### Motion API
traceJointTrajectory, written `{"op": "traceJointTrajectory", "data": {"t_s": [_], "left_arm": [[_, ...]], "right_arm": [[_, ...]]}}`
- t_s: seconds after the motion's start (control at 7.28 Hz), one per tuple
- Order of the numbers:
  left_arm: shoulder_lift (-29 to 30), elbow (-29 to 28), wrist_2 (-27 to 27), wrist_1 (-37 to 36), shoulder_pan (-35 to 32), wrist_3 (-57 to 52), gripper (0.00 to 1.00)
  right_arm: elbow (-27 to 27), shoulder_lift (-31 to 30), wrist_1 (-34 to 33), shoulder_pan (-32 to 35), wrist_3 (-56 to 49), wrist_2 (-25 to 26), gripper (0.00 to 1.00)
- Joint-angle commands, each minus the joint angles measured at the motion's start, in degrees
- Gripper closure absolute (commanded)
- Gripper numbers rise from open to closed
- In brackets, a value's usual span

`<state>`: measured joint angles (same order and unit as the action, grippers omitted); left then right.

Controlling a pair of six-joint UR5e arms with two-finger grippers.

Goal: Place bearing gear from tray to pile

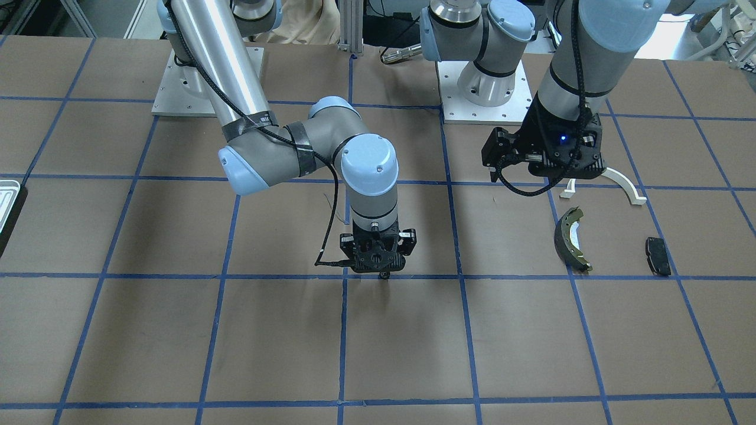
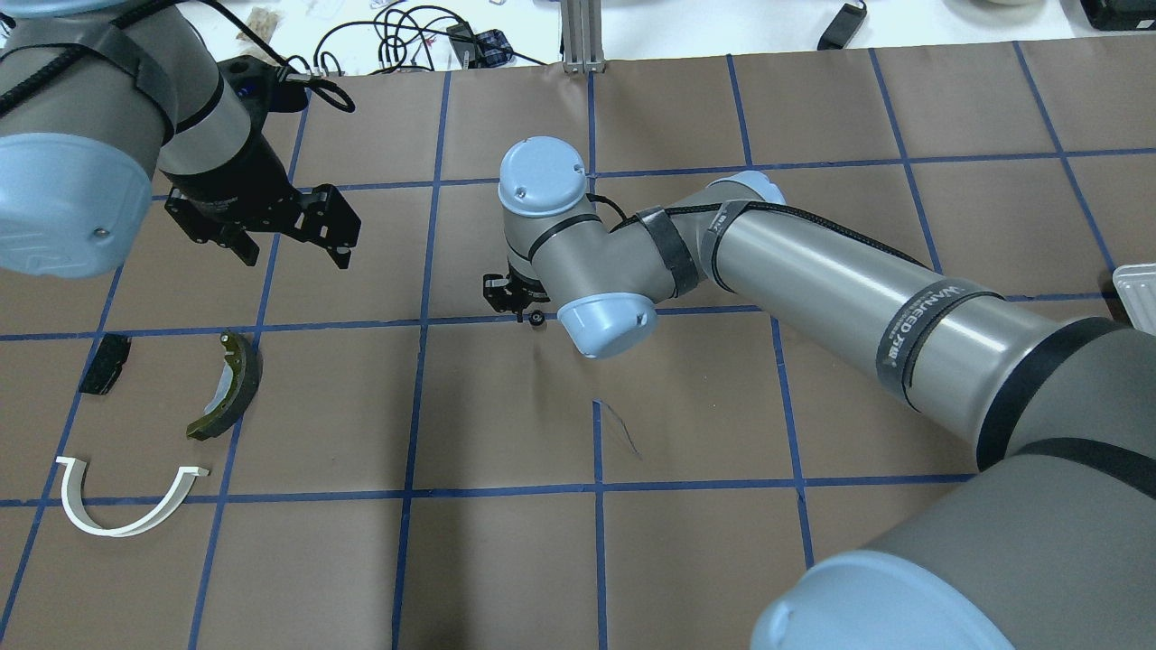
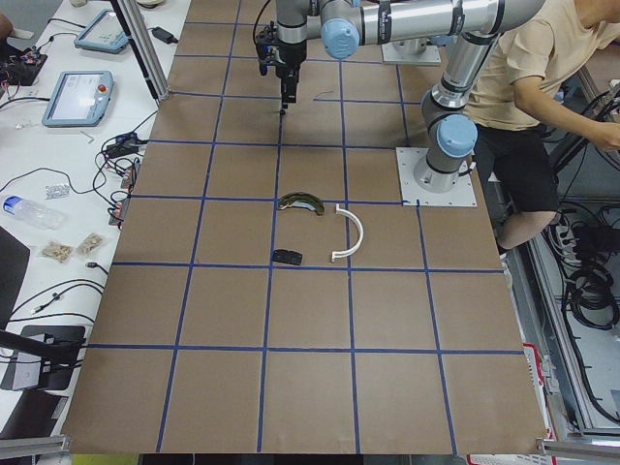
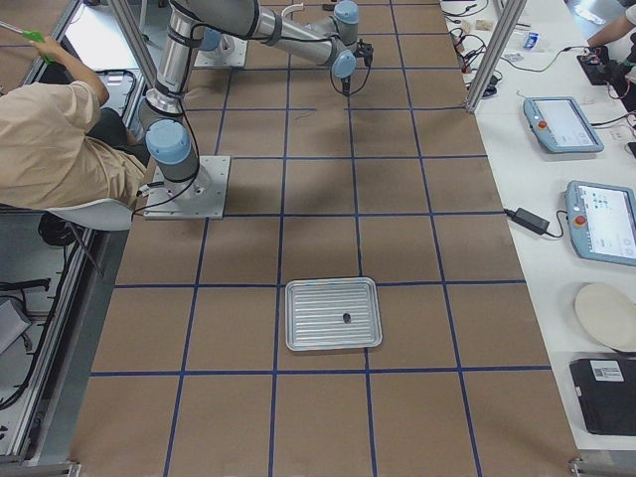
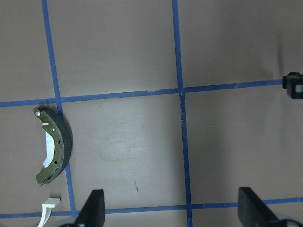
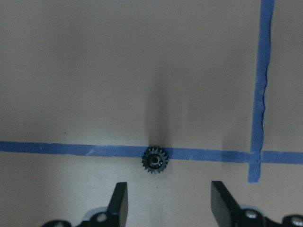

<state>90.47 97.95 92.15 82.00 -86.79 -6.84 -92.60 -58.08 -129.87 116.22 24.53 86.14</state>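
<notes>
The small black bearing gear (image 6: pixel 155 160) lies on a blue tape line on the table; it also shows in the overhead view (image 2: pixel 536 318). My right gripper (image 6: pixel 169 190) is open just above it, fingers apart on either side and not touching it. The pile is a white half-ring arch (image 2: pixel 126 507), an olive-and-black brake shoe (image 2: pixel 230 388) and a black brake pad (image 2: pixel 104 363). My left gripper (image 2: pixel 293 255) is open and empty, hovering beside the pile. The silvery tray (image 4: pixel 333 314) lies far off at the right end of the table, with a small dark part (image 4: pixel 346 318) in it.
The table is brown paper with a blue tape grid. Arm bases (image 1: pixel 481 88) stand at the robot side. A person sits by the bases (image 3: pixel 542 77). Tablets and cables lie on the white side bench (image 4: pixel 576 169).
</notes>
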Motion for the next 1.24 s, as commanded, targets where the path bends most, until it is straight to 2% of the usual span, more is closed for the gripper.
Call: {"op": "traceJointTrajectory", "data": {"t_s": [0.0,0.14,0.27,0.41,0.55,0.82,1.1], "left_arm": [[1.55,0.05,-0.57,-4.87,-0.14,1.12,0.0],[2.95,0.66,-0.66,-6.75,-0.92,5.47,0.0],[4.96,1.45,-0.66,-7.81,-2.84,9.0,0.0],[7.68,1.45,-0.66,-8.6,-4.6,11.38,0.0],[10.84,1.54,-1.1,-14.27,-7.14,13.67,0.0],[18.65,1.54,-1.54,-23.16,-14.08,17.63,0.0],[24.47,1.54,-1.54,-28.97,-17.18,19.75,0.0]], "right_arm": [[0.05,-5.42,9.22,-7.09,-12.22,1.66,0.0],[-0.21,-7.29,11.54,-14.63,-15.79,1.58,0.0],[-0.91,-7.66,11.13,-20.44,-18.52,1.84,0.0],[-0.31,-7.66,10.08,-24.33,-19.25,4.28,0.0],[-0.22,-7.75,9.11,-29.76,-23.08,9.18,0.0],[-0.22,-7.66,9.11,-44.6,-39.11,8.88,0.0],[-0.21,-7.66,9.02,-56.74,-54.24,8.88,0.0]]}}
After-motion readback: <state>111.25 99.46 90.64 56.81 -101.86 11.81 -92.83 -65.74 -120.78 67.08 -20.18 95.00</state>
